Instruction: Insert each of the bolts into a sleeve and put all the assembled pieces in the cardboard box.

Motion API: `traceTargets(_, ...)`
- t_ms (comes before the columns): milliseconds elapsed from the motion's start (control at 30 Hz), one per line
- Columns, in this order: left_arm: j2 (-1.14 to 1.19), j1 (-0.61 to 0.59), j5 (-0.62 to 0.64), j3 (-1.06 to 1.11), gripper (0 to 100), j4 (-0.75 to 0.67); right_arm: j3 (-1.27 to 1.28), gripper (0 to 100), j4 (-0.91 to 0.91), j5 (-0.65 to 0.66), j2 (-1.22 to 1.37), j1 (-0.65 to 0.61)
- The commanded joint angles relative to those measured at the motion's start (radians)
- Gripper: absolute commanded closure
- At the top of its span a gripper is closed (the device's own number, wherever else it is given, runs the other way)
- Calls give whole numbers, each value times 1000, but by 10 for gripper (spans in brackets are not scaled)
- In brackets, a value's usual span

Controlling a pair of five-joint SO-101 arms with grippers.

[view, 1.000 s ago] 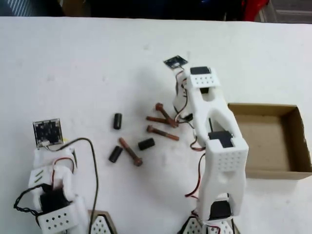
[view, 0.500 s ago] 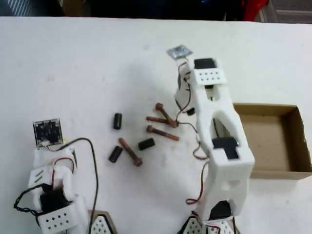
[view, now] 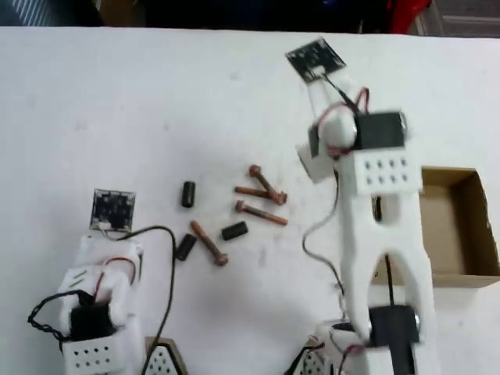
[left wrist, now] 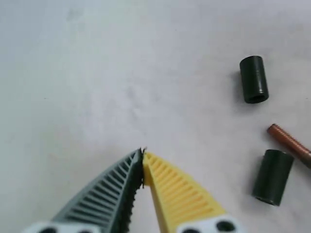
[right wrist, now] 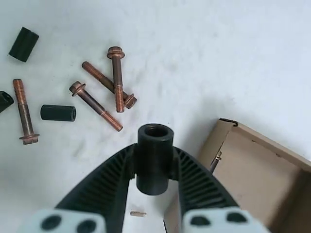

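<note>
A robotics workshop: a plain white tabletop (view: 117, 86) carries two white plastic robot arms (view: 383, 226) with small black circuit boards (view: 113, 209) at their far ends, and loose copper-coloured metal bolts (view: 260, 212) mid-table.

Box (view: 459, 228) left end hidden behind right arm (view: 379, 211). Bolt (left wrist: 289, 141) cut by picture edge, head unseen. Speck (right wrist: 138, 213) on worktop (right wrist: 233, 48) too small to tell.

Four copper-coloured flanged bolts are laid flat at mid-frame in the high view: two crossed bolts (view: 264, 187), a third bolt (view: 262, 212) just below them, and a fourth bolt (view: 208, 243) at lower left. The fourth bolt is flanked by a right sleeve (view: 234, 231) and a left sleeve (view: 185, 247), both black. An upper sleeve (view: 188, 194) is set upper left of the group. A fourth sleeve (right wrist: 155, 141) is clamped upright in the right gripper (right wrist: 154, 149). The open cardboard box (view: 457, 226) is placed at the right edge.
</note>
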Motion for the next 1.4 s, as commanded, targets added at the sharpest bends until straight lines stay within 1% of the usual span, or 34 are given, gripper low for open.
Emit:
traceTargets(0, -4, 44, -11, -150, 978, 87, 129, 974, -12, 0, -260, 5)
traceTargets(67, -4, 44, -15, -157, 978, 83, 216, 974, -36, 0, -358, 5)
traceTargets(167, -4, 47, -98, -152, 979, 51, 358, 974, -76, -5, -498, 5)
traceTargets(400, -4, 42, -181, -160, 979, 54, 717, 974, -211, -9, -773, 5)
traceTargets(600, -2, 42, -192, -213, 979, 71, 1010, 974, -369, -9, -914, 5)
traceTargets(700, -2, 44, -201, -255, 980, 71, 1106, 974, -424, -9, -955, 5)
traceTargets(800, 18, 44, -241, -275, 980, 71, 1174, 974, -467, -11, -972, 5)
traceTargets(967, 211, 45, -242, -387, 980, 64, 1266, 974, -556, -92, -984, 5)
traceTargets(1133, 464, 48, -253, -554, 980, 71, 1289, 974, -584, -101, -984, 12)
traceTargets(1233, 611, 48, -325, -624, 980, 72, 1304, 974, -601, -103, -984, 12)
traceTargets(1367, 808, 48, -385, -704, 980, 104, 1367, 974, -680, -103, -984, 12)
